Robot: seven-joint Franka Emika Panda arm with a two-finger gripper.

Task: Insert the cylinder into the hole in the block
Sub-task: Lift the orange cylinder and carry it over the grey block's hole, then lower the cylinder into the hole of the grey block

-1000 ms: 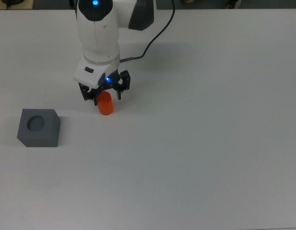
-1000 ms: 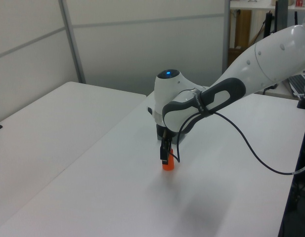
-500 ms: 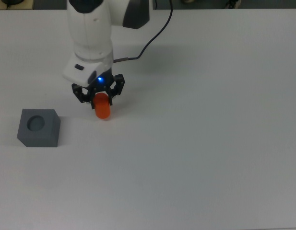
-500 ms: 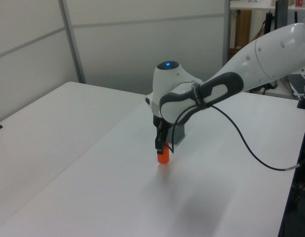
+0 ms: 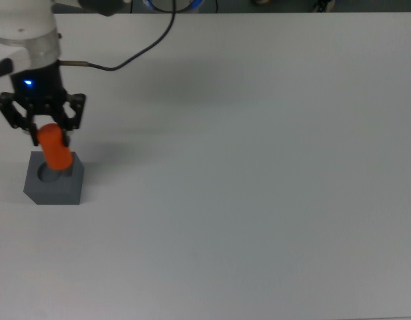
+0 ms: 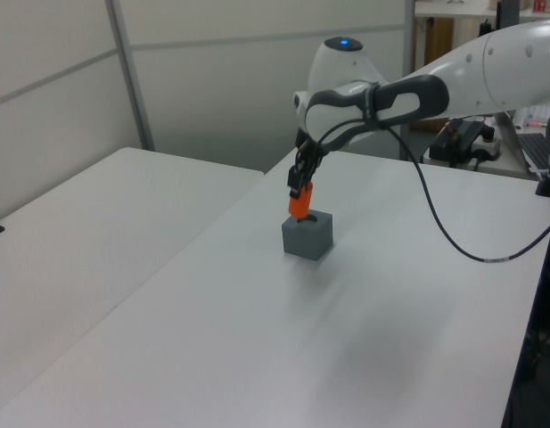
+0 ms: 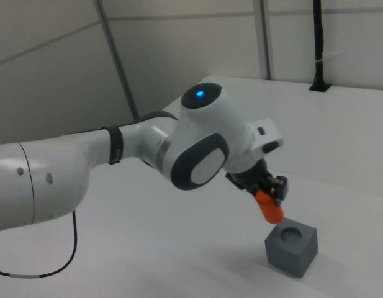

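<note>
The round hole in the grey block [image 5: 53, 185] is partly covered in the top view by the orange cylinder [image 5: 55, 148], which is clamped between the gripper's [image 5: 44, 127] fingers and held tilted above the block, not yet inserted, at nine o'clock on the white counter [image 5: 258, 187].

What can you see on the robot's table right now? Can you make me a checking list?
Surface: white table, bare apart from the job's things.
Cylinder: orange cylinder held tilted in the air, just above the block.
Block: grey block resting on the table, round hole in its top empty.
Clutter: nothing seen.
Gripper: gripper shut on the cylinder's upper end.
Cables: black cable hanging from the arm.
Surroundings: pale wall panels behind the table.
</note>
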